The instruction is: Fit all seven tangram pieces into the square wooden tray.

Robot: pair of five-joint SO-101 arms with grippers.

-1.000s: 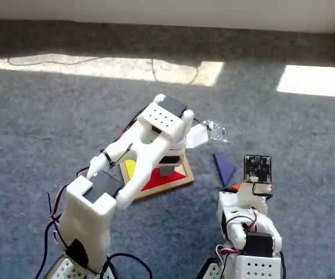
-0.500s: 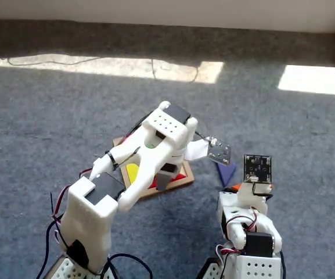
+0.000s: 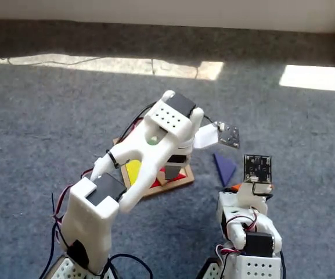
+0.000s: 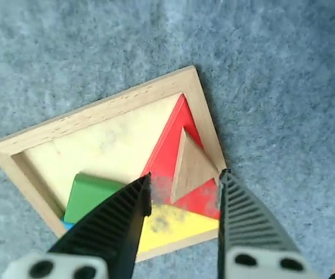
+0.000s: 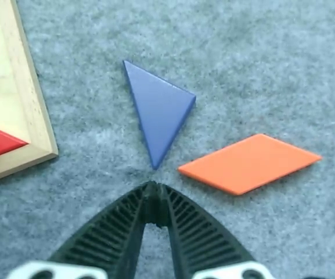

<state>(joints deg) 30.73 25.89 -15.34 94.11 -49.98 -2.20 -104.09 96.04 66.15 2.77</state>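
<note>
The left gripper [image 4: 184, 175] hangs over the wooden tray [image 4: 97, 110], fingers spread either side of the plain wood triangle [image 4: 191, 165] lying on the red piece [image 4: 168, 145]. The right gripper [image 5: 154, 187], pinched together, sits near the blue triangle [image 5: 158, 107] on the carpet [image 5: 272, 58].

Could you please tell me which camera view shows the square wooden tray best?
The left wrist view: the square wooden tray lies nearly whole under the open left gripper, with its inside visible. In the high view the left arm covers most of it; the right wrist view catches one corner.
</note>
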